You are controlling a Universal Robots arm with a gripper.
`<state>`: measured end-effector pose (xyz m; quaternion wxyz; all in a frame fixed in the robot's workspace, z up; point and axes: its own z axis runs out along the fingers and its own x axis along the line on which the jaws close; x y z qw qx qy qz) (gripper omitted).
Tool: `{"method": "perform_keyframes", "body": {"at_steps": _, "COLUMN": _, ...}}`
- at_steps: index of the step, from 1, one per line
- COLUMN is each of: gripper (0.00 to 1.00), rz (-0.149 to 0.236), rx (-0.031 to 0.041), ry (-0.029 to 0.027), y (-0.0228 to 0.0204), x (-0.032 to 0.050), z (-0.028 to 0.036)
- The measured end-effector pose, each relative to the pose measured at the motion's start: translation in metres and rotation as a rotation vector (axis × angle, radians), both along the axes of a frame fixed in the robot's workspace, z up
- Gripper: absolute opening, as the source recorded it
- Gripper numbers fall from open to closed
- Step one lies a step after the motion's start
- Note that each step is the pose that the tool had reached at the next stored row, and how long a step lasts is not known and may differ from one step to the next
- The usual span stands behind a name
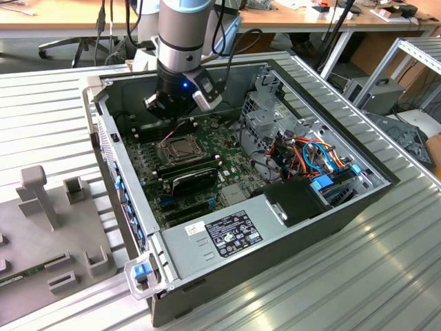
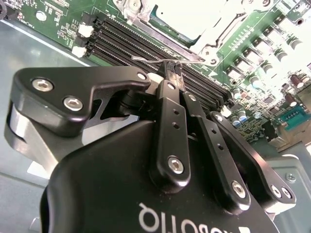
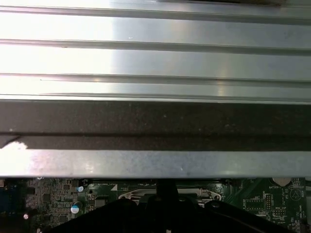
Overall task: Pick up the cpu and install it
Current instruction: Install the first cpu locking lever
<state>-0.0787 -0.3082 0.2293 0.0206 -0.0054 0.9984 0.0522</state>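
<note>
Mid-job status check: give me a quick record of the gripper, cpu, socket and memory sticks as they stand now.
gripper: fingers shut together, tips at the lever wire
lever wire: thin, slanting up from the socket's corner; cannot tell whether it is clamped
cpu: grey-tan square, apparently lying flat inside the socket
socket: silver frame, close beneath the gripper
memory sticks: black, seated beside the socket

White lettering is showing upside down on the gripper's (image 2: 173, 73) black body; well apart from it, a black label (image 1: 222, 234) on the computer case's grey cover (image 1: 180, 254) is carrying print too small to read.
</note>
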Motion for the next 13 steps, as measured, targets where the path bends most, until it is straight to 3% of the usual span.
{"method": "perform_keyframes", "body": {"at_steps": 13, "gripper": 0.11, "rz": 0.000, "rx": 0.0000, "ry": 0.0000, "y": -0.0002, "x": 0.0024, "z": -0.0039}}
